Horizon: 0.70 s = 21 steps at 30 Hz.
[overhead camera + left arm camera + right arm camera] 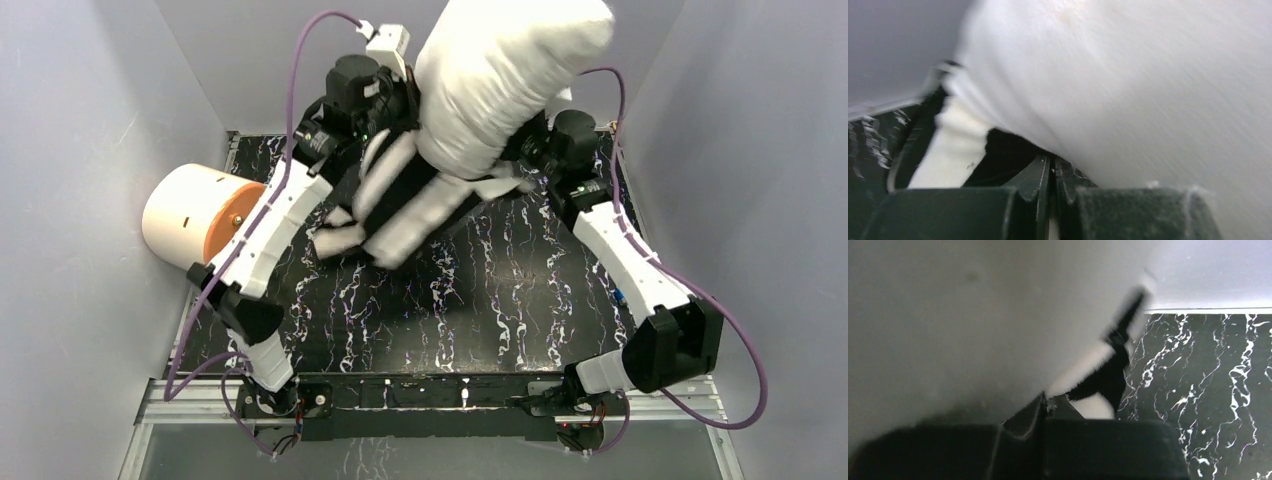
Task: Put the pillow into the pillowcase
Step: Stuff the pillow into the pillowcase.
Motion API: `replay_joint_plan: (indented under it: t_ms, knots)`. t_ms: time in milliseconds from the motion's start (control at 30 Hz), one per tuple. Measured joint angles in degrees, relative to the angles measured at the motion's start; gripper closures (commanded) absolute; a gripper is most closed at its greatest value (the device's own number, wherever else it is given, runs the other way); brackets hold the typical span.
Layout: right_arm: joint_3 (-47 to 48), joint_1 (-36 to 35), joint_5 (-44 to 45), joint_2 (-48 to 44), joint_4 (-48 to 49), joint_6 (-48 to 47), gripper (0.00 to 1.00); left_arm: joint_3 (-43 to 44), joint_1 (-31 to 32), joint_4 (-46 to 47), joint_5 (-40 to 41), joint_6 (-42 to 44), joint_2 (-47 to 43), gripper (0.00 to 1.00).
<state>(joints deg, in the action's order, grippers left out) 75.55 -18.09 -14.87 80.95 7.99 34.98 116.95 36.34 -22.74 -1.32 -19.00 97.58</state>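
The pillow [505,80] stands raised well above the desk [480,310]. Its lower end is sunk into the mouth of the striped pillowcase [400,205], and the rest of the case trails down onto the marbled top. The left jaws and the right jaws are both clenched, one at each side of that mouth, seemingly pinching the pillowcase's rim.

Most of the pillow is outside the case and looks top-heavy. It could topple over one arm, or slide back out of the mouth if the rim slackens. A thin pinch of soft cloth may slip from either set of jaws, dropping one side and closing the opening. The trailing case could also bunch beneath the pillow and block its way in.

Both wrist views are blurred and filled by white fabric, so whether the jaws also catch the pillow's own cover cannot be told. How deep the pillow sits inside is hidden, and its upper end is cut off at the top view's edge.
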Motion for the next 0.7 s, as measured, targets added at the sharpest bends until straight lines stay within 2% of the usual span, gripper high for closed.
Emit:
replay_joint_plan:
  t_ms: [100, 167, 233, 333, 467, 600, 700]
  knots:
    - [-1.66, -3.98, 2.8, -2.12, -1.09, -3.54, 1.0, 4.79, -3.63, 1.97, 0.5, 3.54, 4.39, 1.0]
    - [-1.11, -4.83, 2.47, -1.92, -1.46, -5.7, 1.0, 1.7, -5.7, 7.13, 0.28, 4.48, 4.33, 1.0]
    - [-3.74, -5.27, 2.38, -2.1, 0.72, -6.47, 1.0, -5.46, -6.36, 13.81, -0.63, 6.62, 2.16, 1.0]
    - [-12.48, -5.42, 3.45, -2.95, 6.95, -5.57, 1.0, -14.05, -5.77, 18.14, -2.05, 12.59, -0.52, 1.0]
    - [-24.61, -6.8, 6.58, -2.71, 12.2, -5.16, 1.0, -21.07, -5.22, 22.67, -4.57, 19.21, 0.02, 1.0]
    - [-32.57, -8.22, 8.81, 0.07, 15.04, -6.38, 1.0, -22.71, -5.57, 27.61, -9.07, 20.35, 5.49, 1.0]
    - [-31.67, -8.31, 10.05, 3.48, 16.09, -9.86, 1.0, -21.42, -5.68, 33.94, -13.68, 19.43, 10.88, 1.0]
